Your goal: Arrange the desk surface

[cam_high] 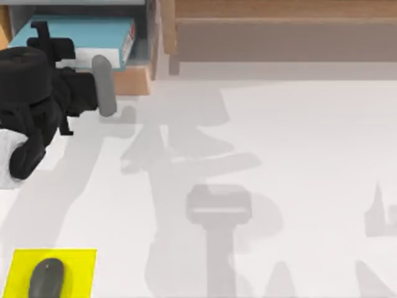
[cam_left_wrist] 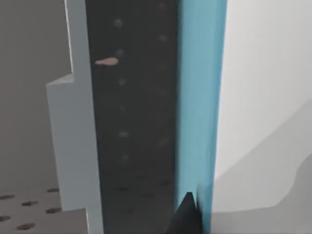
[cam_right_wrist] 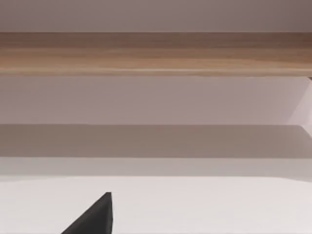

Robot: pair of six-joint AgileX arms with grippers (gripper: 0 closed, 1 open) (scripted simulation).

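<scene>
Black left arm: at the far left of the top view, its left claw reaching over the open drawer; whether its fingers are spread or pressed together I cannot tell.
Blue book: a teal-covered book lies flat inside the drawer, white page edge and red spine mark toward the right; the left wrist view looks along its blue cover beside the drawer's grey wall, with a dark claw tip against the cover. Lying within the walls, it looks stowed on purpose.
Drawer front: the wooden drawer front juts out over the tabletop, so the drawer stands pulled out; my judgement is that pushing it shut is the step remaining.
Yellow mat: at the near left corner, a yellow mouse pad carries a grey mouse, set square to the near edge.
White tabletop: the desk surface runs from the drawer to the right edge, open from centre to right, leaving wide room to swing an arm.
Wooden shelf: a light-brown shelf lines the far edge, also in the right wrist view.
Right claw: a black tip low over the tabletop, facing the shelf; state cannot be told.
</scene>
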